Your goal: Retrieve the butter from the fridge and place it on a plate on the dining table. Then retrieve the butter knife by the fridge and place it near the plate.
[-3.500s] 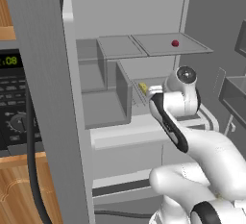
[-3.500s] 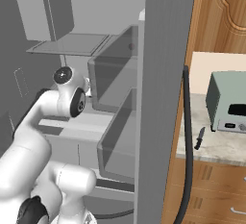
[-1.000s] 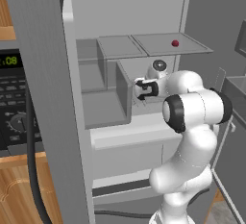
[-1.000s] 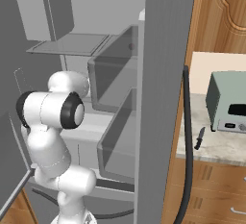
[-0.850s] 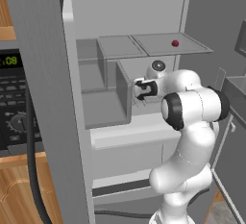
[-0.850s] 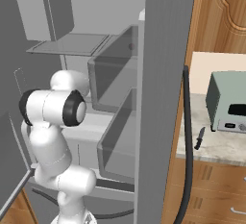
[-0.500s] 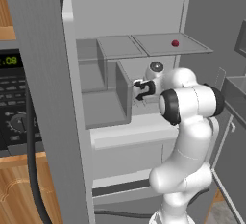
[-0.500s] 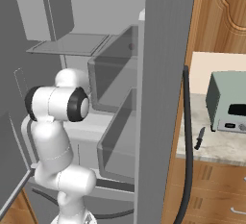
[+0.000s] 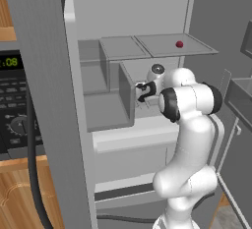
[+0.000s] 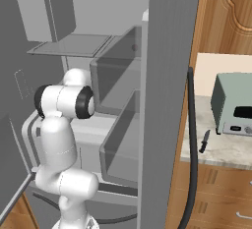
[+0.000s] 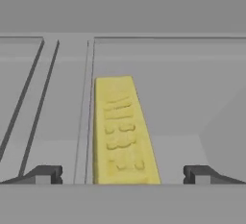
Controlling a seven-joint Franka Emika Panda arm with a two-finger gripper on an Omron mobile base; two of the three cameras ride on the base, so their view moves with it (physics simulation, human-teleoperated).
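Observation:
The butter [image 11: 122, 131] is a yellow stick lying lengthwise on the grey shelf floor inside the fridge [image 9: 47, 90]. In the hand view it runs straight up from between my two fingertips. My gripper [image 11: 122, 175] is open, one dark fingertip [image 11: 45, 174] on each side of the stick's near end and wide of it. From the left base view the gripper [image 9: 142, 91] reaches into the middle shelf beside a grey bin. The butter knife [image 10: 204, 141] lies on the counter right of the fridge [image 10: 167, 75]. The plate and the dining table are out of view.
A small red ball [image 9: 179, 44] sits on the glass shelf above my hand. Grey bins [image 9: 110, 100] stand left of the gripper. A grey box appliance [image 10: 235, 105] stands on the counter behind the knife. A black oven panel [image 9: 12, 105] is left of the fridge.
The arm has drawn up more upright and the hand has edged slightly further into the shelf. The jaws have stayed wide open.

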